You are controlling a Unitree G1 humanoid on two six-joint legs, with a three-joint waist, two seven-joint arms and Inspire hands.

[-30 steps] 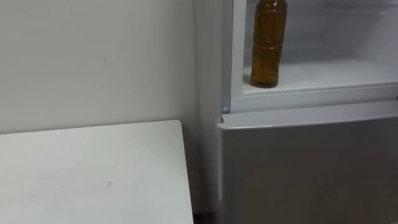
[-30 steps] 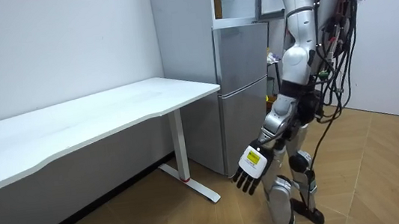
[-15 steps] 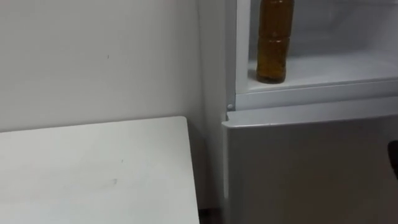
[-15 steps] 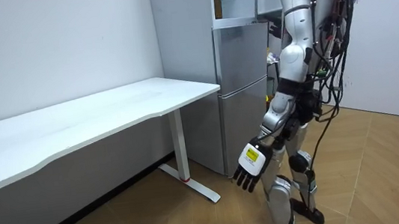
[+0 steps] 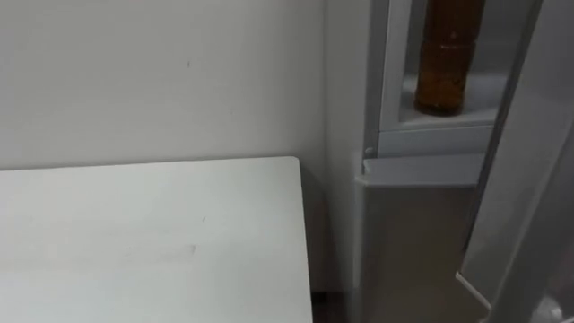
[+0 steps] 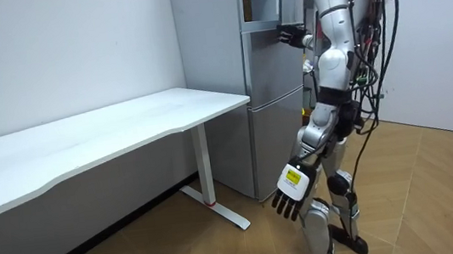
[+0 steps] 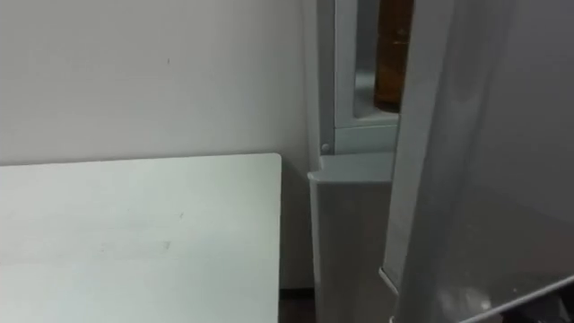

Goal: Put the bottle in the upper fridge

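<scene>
One bottle (image 5: pixel 446 56) upright on upper fridge shelf (image 5: pixel 480 97), behind part-closed door (image 7: pixel 466 161). Right robot hand (image 6: pixel 289 33) at door, grip cannot tell; left robot hand (image 6: pixel 289 193) hangs open. Push your door swing evenly until seal meets.

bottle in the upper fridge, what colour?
Amber-brown. The bottle shows best in the left eye view.

- The upper fridge shelf (image 5: pixel 482 97) carries the brown bottle (image 5: pixel 448 54), upright near its left edge.
- The white table (image 5: pixel 152 242) stands just beside the fridge (image 6: pixel 274 96) on the wooden floor (image 6: pixel 440 197).
</scene>
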